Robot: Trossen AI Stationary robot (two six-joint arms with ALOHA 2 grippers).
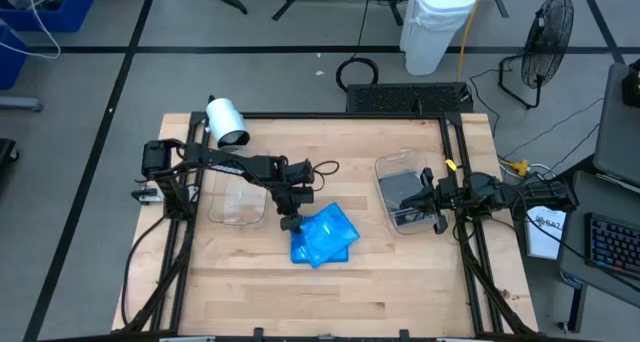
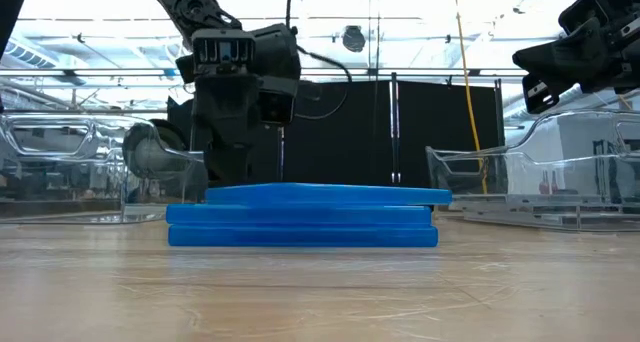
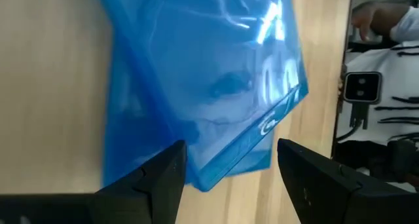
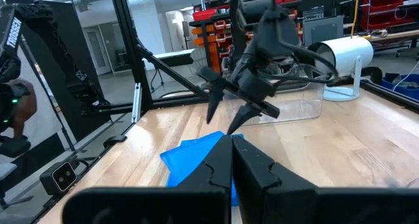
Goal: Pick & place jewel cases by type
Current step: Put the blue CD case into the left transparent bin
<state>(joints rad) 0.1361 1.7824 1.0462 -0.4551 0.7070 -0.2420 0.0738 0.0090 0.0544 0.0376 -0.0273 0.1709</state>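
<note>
Several bright blue jewel cases [image 1: 325, 237] lie stacked and fanned out on the table's middle; the low view shows the stack [image 2: 300, 220] lying flat. My left gripper [image 1: 292, 222] [image 3: 232, 175] hangs over the stack's left corner, open, with a finger on each side of the top case's corner [image 3: 216, 171]; I see no touch. Dark grey jewel cases [image 1: 403, 194] lie in the clear tub on the right [image 1: 385, 172]. My right gripper [image 1: 437, 204] [image 4: 232, 160] is shut and empty over that tub's right edge.
An empty-looking clear tub [image 1: 240, 202] sits to the left of the blue stack, under the left arm. A white cylindrical lamp [image 1: 227, 120] stands at the far left corner. Bare wood [image 1: 330, 297] lies along the near side. A person's hand [image 3: 370, 18] shows beyond the table.
</note>
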